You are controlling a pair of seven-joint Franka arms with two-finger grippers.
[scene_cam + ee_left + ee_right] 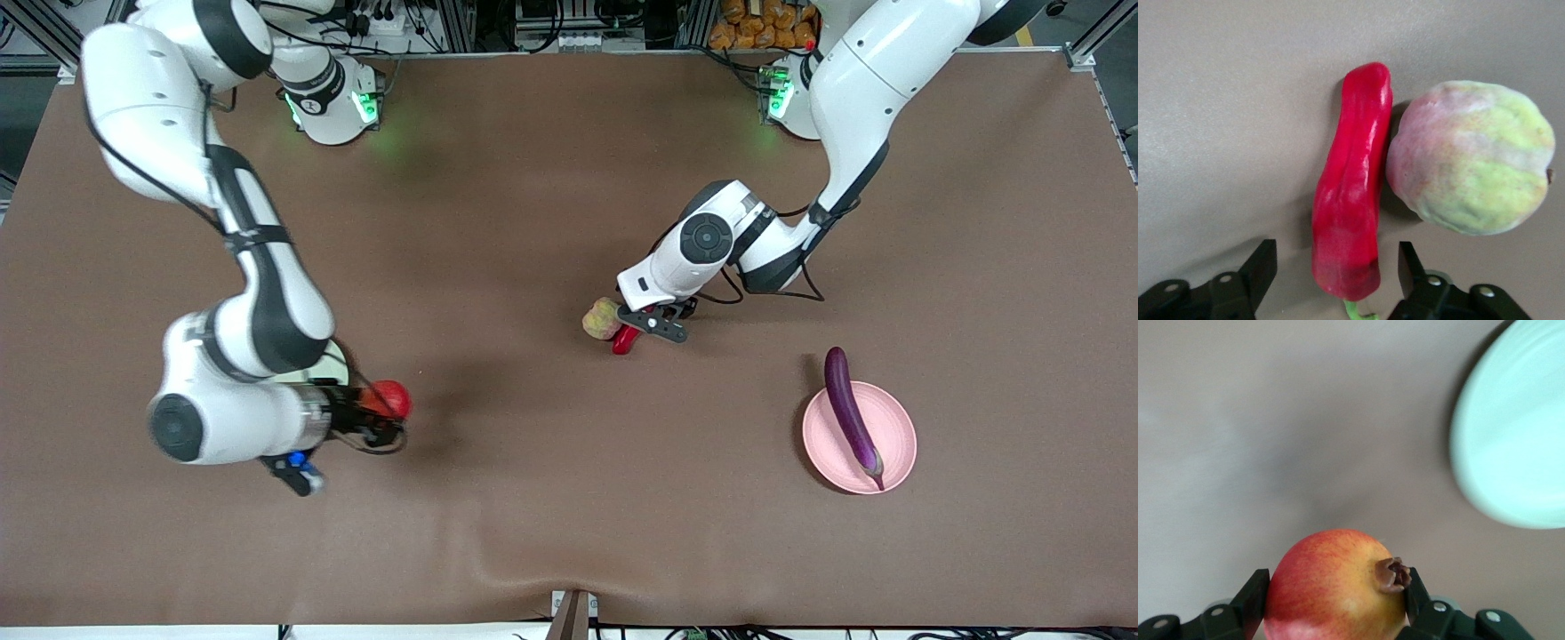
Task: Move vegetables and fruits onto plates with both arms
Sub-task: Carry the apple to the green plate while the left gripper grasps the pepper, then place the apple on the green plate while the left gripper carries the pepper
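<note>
Two white robot arms work over a brown tabletop (551, 160).

The left gripper (1338, 267) is low over the table's middle, fingers apart w/ a gap on each side of a red chili pepper (1353, 180), straddling its stem end. Likely lining up to pinch it. The pepper is glossy, slightly curved, green stem. It lies touching a pale yellow-green, pink-tinged ribbed fruit (1471, 157), so the grip probably needs to avoid nudging that fruit.

The right gripper (1335, 597), toward the right arm's end of the table, is clamped on a round red fruit (1335, 587) w/ yellow blush and a brown dried tip. A pale green plate (1515, 440) lies close by, mostly hidden under the arm in the front view, prob. the drop spot.

A long glossy purple eggplant (851, 416) already lies across a pink plate (898, 436), toward the left arm's end, its tip overhanging the rim.
</note>
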